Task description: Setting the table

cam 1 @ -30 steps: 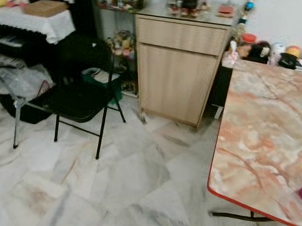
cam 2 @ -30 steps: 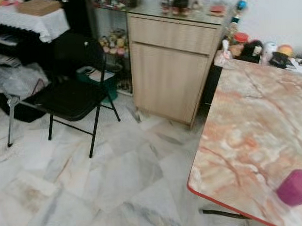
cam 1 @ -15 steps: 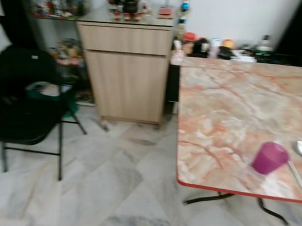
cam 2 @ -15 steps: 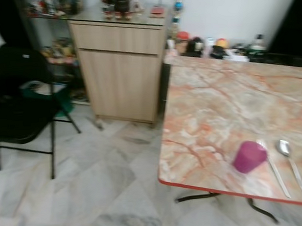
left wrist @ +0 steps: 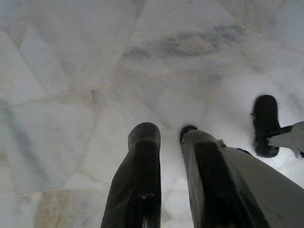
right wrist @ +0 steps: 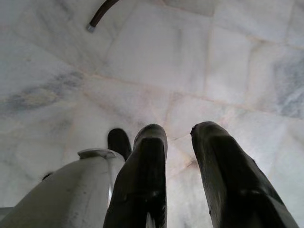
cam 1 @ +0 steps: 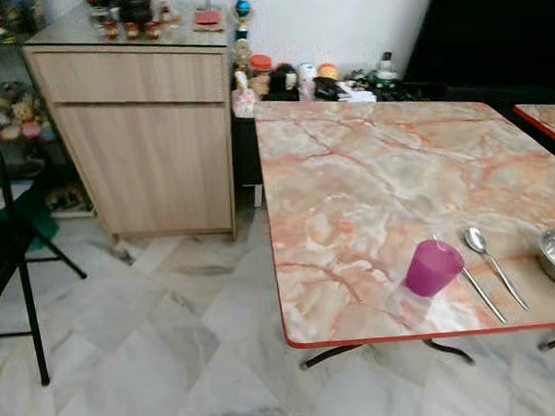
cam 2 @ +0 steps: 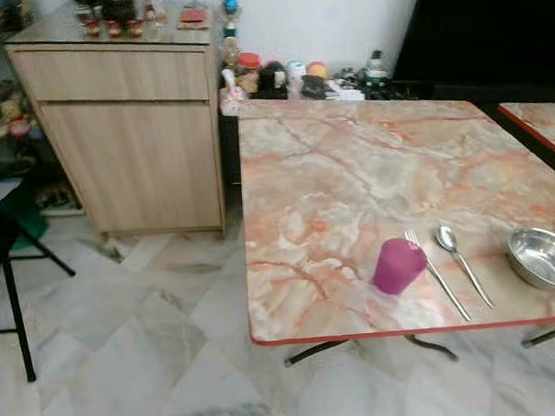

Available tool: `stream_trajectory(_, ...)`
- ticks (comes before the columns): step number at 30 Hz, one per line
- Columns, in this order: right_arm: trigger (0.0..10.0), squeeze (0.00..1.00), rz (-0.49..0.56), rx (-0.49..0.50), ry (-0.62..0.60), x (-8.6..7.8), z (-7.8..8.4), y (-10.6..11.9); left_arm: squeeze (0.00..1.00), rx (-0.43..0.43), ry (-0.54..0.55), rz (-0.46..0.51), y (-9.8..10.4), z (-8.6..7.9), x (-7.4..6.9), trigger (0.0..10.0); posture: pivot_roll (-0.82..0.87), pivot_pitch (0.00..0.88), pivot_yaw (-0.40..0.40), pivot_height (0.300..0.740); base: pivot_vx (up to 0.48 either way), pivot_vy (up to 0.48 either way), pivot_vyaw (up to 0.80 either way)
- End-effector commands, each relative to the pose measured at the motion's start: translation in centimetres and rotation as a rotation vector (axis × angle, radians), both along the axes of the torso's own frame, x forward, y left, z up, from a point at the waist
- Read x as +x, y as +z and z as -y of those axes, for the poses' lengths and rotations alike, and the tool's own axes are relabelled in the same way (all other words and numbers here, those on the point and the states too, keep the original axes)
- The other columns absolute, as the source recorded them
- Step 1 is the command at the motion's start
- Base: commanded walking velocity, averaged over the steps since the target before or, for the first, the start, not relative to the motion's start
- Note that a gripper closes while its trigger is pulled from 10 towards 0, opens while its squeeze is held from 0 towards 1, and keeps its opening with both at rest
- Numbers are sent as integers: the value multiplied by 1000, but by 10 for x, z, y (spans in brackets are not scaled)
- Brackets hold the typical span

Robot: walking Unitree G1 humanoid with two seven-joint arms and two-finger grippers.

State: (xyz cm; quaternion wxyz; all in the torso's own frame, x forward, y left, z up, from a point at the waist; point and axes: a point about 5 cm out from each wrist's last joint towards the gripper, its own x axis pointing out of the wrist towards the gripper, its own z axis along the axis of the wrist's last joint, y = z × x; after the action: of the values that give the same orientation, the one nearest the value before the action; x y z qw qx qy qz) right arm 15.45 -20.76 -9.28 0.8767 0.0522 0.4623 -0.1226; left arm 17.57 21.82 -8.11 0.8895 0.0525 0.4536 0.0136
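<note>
A marble-patterned table (cam 1: 368, 176) with a red edge stands ahead on the right. Near its front edge sits a purple cup (cam 1: 433, 267). Right of the cup lie a fork (cam 1: 482, 293) and a spoon (cam 1: 490, 259), side by side. A steel bowl (cam 2: 541, 257) rests at the table's right end, cut off by the picture's edge. My left gripper (left wrist: 168, 137) hangs over the floor tiles, open, with nothing between its fingers. My right gripper (right wrist: 178, 135) hangs the same way, open and holding nothing.
A wooden cabinet (cam 1: 141, 131) stands left of the table against the wall, with small figures on top. Jars and bottles (cam 1: 309, 78) crowd the table's far edge. A black folding chair (cam 1: 8, 266) is at the left. A second table's corner (cam 1: 545, 120) shows at the right.
The camera has swung to the right: the chair has slid to the left edge and the whole table with cup, fork, spoon and bowl has come into view.
</note>
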Motion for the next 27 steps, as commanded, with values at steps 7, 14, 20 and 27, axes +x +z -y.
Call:
stream_trajectory(7, 10000, 0, 3, 74, 53, 18, -11, 5, 0, -57, -224, -78, -3, 34, 7, 10000, 81, 139, -61, 740, 0, -480, 0)
stream_trajectory(14, 10000, 0, -2, 75, 67, 17, -12, 4, 0, -52, -226, -75, -3, 34, 7, 10000, 87, 136, -60, 740, 0, -480, 0)
stream_trajectory(20, 10000, 0, 0, 81, 72, 18, -14, 4, 0, -52, -227, -76, -3, 33, 7, 10000, 88, 135, -59, 740, 0, -480, -474)
stream_trajectory(27, 10000, 0, -2, 81, 83, 18, -16, 4, 0, -50, -231, -76, -3, 33, 7, 10000, 90, 124, -56, 740, 0, -480, -444)
